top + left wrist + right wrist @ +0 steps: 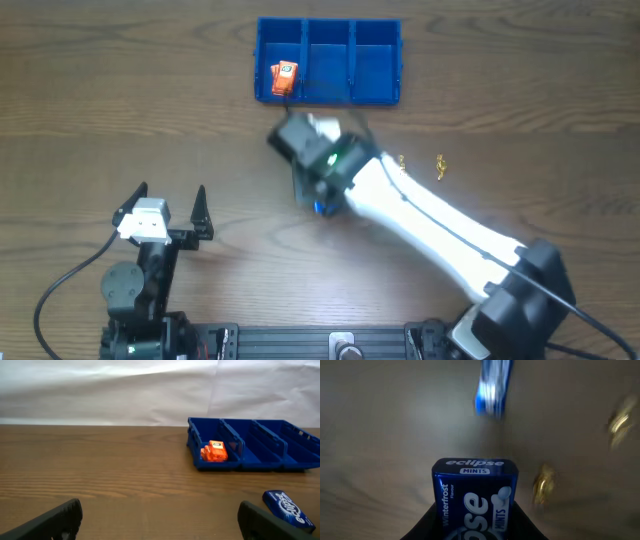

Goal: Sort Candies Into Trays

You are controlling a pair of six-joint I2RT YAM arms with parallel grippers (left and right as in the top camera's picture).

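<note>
A blue tray (328, 98) with three compartments stands at the back middle of the table, also seen as the tray (260, 462) from the left wrist. An orange candy (284, 78) (215, 451) lies in its left compartment. My right gripper (320, 203) (475, 515) hangs above the table in front of the tray, shut on a blue mint tin (476, 492) (323, 208). A blue candy pack (493, 387) (285, 507) lies on the table. Two gold candies (402, 160) (440, 165) sit right of the arm. My left gripper (168, 208) (160, 522) stands open and empty at the front left.
The wooden table (120, 110) is bare on its left half. The right arm (430, 215) stretches diagonally from the front right to the middle. In the right wrist view the gold candies (543, 485) (620, 422) lie beside the tin.
</note>
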